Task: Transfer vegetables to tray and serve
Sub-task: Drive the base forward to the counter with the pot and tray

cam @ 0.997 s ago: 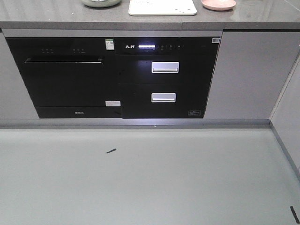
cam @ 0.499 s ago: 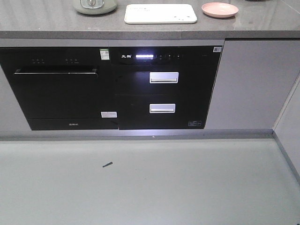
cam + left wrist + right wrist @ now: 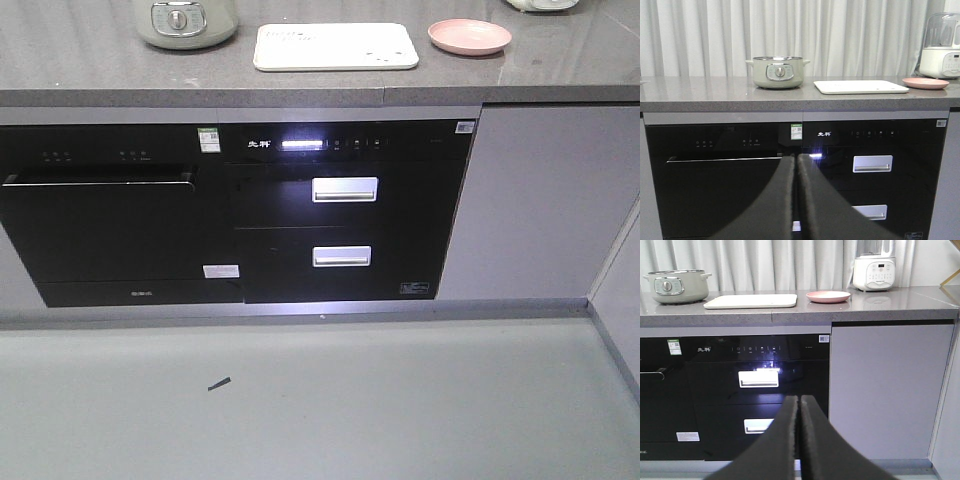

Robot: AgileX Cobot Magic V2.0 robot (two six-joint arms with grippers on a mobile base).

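Both jaws together, level, toward counter (image 3: 715, 95)

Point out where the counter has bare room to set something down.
Bare: counter left of the green pot, the gap between pot and tray, and the stretch right of the white appliance. Crowded: tray, pink plate and appliance sit close together.

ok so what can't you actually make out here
Lettuce: seen in no view.
Pot inside: hidden by its own wall in both wrist views, cut by the top edge in front view.
Tray print: too small in every view.
White appliance top: cut off, right wrist view.
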